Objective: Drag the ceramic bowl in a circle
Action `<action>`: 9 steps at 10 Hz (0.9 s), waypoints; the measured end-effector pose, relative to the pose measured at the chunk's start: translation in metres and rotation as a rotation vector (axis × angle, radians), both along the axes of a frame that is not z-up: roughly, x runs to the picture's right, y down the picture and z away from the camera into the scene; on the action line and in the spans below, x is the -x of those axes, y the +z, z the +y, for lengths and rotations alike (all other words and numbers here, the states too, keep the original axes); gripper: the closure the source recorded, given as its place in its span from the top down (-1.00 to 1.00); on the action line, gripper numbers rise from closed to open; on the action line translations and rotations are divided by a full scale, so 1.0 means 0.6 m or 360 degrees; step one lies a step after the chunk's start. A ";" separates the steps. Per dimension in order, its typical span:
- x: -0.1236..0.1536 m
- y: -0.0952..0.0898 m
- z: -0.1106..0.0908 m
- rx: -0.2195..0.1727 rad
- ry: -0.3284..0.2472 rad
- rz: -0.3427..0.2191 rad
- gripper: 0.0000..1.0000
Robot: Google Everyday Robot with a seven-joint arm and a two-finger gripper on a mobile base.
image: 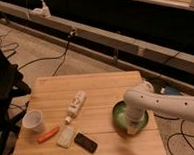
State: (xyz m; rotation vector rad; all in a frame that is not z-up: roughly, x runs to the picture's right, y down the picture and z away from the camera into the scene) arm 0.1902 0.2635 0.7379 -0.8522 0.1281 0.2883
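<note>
**Bowl engaged, circle not yet closed**

My gripper (pixel 132 124) is down in the ceramic bowl (pixel 118 115), which sits near the right front corner of the surface (pixel 101 86). I cannot tell how the jaws stand. I judge the drag under way, with an unknown share left.

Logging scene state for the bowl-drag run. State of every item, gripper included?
ceramic bowl: upright, right side of table, arm over it.
gripper: down in the bowl, near its front rim.
paper cup: upright, left side.
white bottle: on its side, mid-table.
orange stick: lying flat.
pale packet: lying flat.
black device: lying flat.
</note>
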 end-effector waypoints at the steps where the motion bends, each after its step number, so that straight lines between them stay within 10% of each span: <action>1: -0.023 0.012 -0.011 0.0003 -0.0010 0.0062 -1.00; 4: -0.038 0.075 -0.061 0.0002 -0.0050 0.0138 -1.00; 9: 0.111 0.157 -0.109 -0.0027 -0.0176 -0.0141 -1.00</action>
